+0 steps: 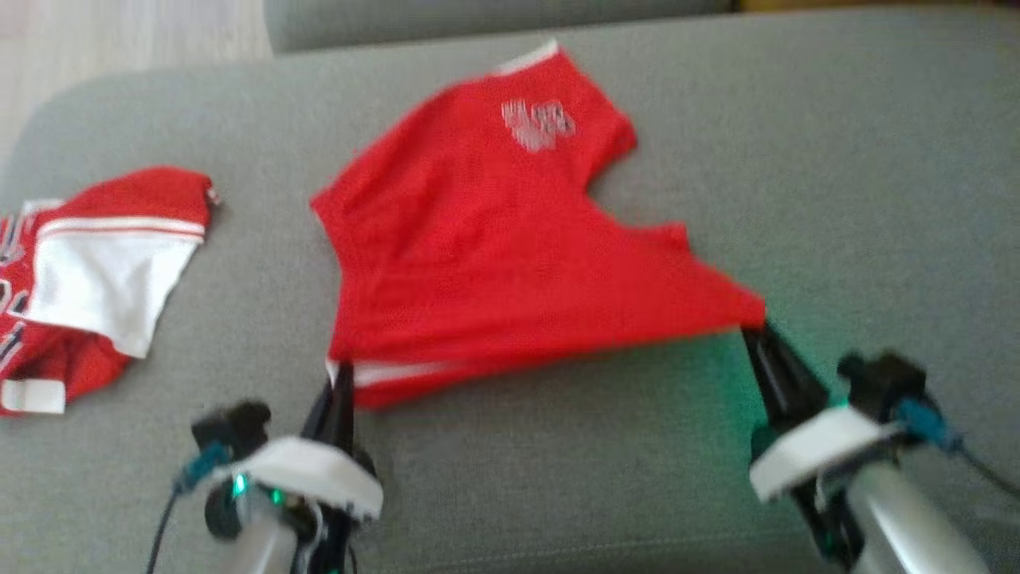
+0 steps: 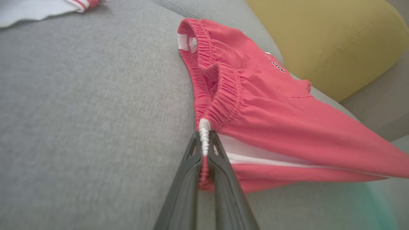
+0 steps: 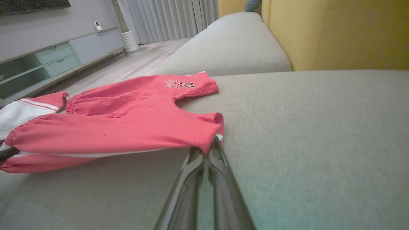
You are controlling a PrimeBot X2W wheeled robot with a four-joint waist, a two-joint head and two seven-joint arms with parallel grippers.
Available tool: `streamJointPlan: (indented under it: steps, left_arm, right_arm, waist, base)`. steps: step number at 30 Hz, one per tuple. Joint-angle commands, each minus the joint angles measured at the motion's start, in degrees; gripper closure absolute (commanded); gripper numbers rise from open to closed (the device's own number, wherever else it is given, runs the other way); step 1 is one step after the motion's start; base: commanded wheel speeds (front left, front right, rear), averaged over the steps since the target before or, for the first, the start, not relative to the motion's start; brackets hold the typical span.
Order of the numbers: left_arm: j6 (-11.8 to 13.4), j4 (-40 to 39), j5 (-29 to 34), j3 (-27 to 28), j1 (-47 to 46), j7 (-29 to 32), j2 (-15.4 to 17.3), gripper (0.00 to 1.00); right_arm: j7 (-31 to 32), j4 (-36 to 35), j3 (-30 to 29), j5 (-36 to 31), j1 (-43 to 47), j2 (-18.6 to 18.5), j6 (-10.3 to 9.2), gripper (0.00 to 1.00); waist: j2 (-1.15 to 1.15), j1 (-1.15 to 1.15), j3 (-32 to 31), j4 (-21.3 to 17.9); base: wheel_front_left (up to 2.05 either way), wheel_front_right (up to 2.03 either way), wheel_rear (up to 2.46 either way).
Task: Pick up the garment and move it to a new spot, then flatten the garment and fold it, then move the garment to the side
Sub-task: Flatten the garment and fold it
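Left gripper (image 1: 343,375) and right gripper (image 1: 755,333) each pinch just a corner of the red garment (image 1: 494,263) (waistband (image 2: 220,95), leg hem (image 3: 217,123)), so a hard tug might slip one free.

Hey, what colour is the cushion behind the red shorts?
Mustard yellow: the cushion shows clearest in the left wrist view.

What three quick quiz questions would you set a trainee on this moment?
1. True or false: the left gripper and the right gripper are both shut on the red shorts.
2. The left gripper pinches: A) a leg hem, B) the elastic waistband, C) the logo.
3. What lies on the sofa at the shorts' left?
Key: 1 true; 2 B; 3 a red-and-white garment.
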Motion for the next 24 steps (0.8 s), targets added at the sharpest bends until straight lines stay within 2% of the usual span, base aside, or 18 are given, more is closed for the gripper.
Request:
streamJointPlan:
  steps: [1,7,12,18,24]
  left_arm:
    - [0.6,-1.8,-0.2,2.0,1.0,-0.4,1.4,1.0]
    - [1.0,-6.1,-0.6,1.2,9.6,-0.4,1.4,1.0]
    - [1.0,-9.0,-0.9,-0.1,9.9,-0.4,1.4,1.0]
    - [1.2,-11.7,-1.0,-1.5,4.1,-0.4,1.4,1.0]
    - [1.1,-12.4,-3.3,-3.6,-5.3,-0.4,1.4,1.0]
  right_arm:
    - [-0.4,-1.9,0.6,0.9,1.3,-1.3,0.36,1.0]
    - [1.8,-7.5,-0.8,2.3,11.0,-2.7,0.36,1.0]
    - [3.4,-11.2,-3.2,1.5,11.3,-3.1,0.36,1.0]
    - [5.3,-12.2,-3.5,-1.1,2.9,-3.4,0.36,1.0]
    - [6.3,-7.6,-2.8,-3.2,-10.5,-3.7,0.36,1.0]
  waist:
    - [0.0,0.01,-3.9,0.1]
    - [0.0,0.01,-8.7,0.0]
    - [0.0,0.01,-8.2,1.5]
    - [0.0,0.01,-3.6,4.8]
    - [0.0,0.01,2.7,8.2]
  base:
    - [0.0,0.0,0.0]
    - [0.0,0.0,0.0]
    - [0.0,0.0,0.0]
    - [0.0,0.0,0.0]
    - [0.0,0.0,0.0]
